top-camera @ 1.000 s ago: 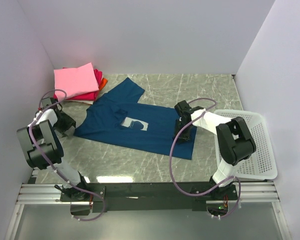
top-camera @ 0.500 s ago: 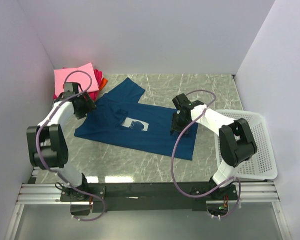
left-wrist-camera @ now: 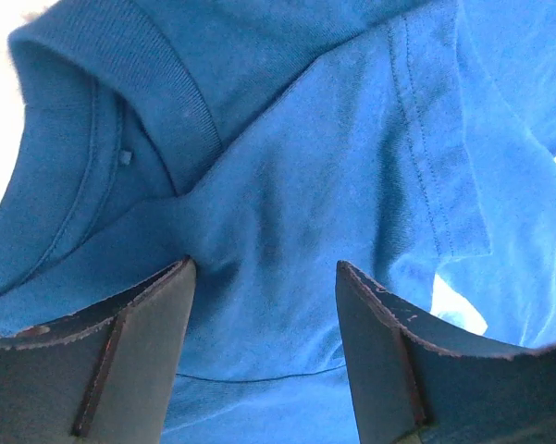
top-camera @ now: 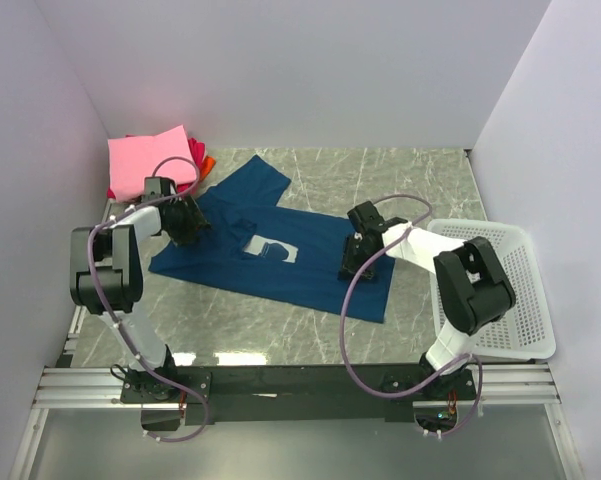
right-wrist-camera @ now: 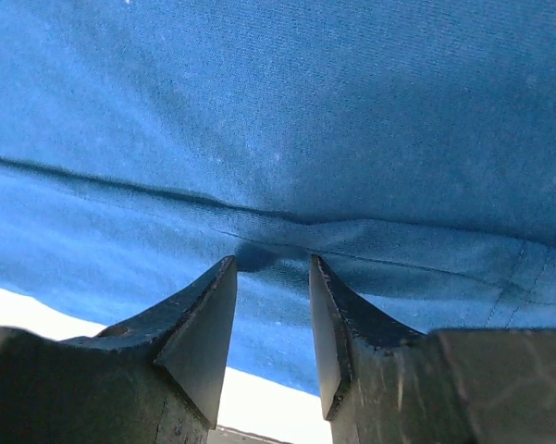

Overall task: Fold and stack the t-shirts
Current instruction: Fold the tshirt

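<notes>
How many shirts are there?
4 that show: the dark blue shirt spread on the table, and the pink shirt, red shirt and orange shirt stacked back-left. More may hide in the stack.

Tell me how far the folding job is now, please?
Done: pink shirt tops a folded pile at the back left. In hand: blue shirt lies spread; left gripper open by its collar, right gripper part open at a fold near the hem. Left: fold it and stack it.
</notes>
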Robot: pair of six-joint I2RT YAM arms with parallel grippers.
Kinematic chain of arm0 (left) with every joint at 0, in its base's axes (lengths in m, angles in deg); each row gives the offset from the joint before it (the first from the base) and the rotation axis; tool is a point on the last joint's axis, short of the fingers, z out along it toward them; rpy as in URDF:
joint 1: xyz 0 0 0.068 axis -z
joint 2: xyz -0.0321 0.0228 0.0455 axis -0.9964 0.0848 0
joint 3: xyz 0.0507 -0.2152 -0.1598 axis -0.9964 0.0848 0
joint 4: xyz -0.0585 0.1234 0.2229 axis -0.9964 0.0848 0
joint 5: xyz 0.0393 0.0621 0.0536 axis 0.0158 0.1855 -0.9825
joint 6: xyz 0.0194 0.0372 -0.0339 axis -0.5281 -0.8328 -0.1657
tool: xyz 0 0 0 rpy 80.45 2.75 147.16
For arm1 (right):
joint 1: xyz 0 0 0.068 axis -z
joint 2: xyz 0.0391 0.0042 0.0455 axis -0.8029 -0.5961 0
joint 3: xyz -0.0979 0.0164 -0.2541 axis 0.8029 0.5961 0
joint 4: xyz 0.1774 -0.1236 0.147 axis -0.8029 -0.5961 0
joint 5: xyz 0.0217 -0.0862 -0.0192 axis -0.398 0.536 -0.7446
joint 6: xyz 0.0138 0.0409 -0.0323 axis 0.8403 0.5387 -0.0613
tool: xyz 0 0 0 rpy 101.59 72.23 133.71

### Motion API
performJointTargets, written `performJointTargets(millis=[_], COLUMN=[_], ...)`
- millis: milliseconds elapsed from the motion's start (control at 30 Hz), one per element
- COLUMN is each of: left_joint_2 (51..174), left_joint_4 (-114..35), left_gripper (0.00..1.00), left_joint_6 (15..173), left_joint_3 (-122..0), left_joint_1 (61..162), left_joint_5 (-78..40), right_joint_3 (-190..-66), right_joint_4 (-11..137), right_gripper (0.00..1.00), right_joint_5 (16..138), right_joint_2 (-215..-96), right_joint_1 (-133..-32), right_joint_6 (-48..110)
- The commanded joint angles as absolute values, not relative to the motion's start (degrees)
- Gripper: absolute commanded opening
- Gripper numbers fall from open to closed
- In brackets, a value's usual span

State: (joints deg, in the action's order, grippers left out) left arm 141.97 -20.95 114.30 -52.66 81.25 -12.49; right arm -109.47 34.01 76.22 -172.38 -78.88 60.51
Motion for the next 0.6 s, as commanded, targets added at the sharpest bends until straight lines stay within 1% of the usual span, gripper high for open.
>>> performJointTargets(millis=[0, 233, 400, 567], left_joint_2=[141.6, 133.4, 125.9, 115.9], left_joint_4=[-18.0, -13.9, -11.4, -7.3], left_gripper=[0.70, 0.70, 0.67, 0.67], left_joint_6=[115.8, 118.9, 122.9, 127.5], left_joint_3=[-45.7, -35.9, -28.0, -25.1], left_joint_1=[81.5, 81.5, 81.5, 81.8], left_joint_5=[-16.0, -20.5, -21.7, -22.2], right_joint_3=[-103.5, -97.8, -93.2, -88.7], right_joint_4=[32.3, 30.5, 29.7, 28.8], right_gripper=[0.45, 0.45, 0.45, 0.45], right_joint_5=[75.2, 76.2, 76.1, 75.5], right_joint_2=[-172.4, -167.2, -162.5, -156.9], right_joint_1=[-79.3, -79.8, -79.9, -80.3], right_joint_6=[61.7, 63.3, 64.4, 65.3])
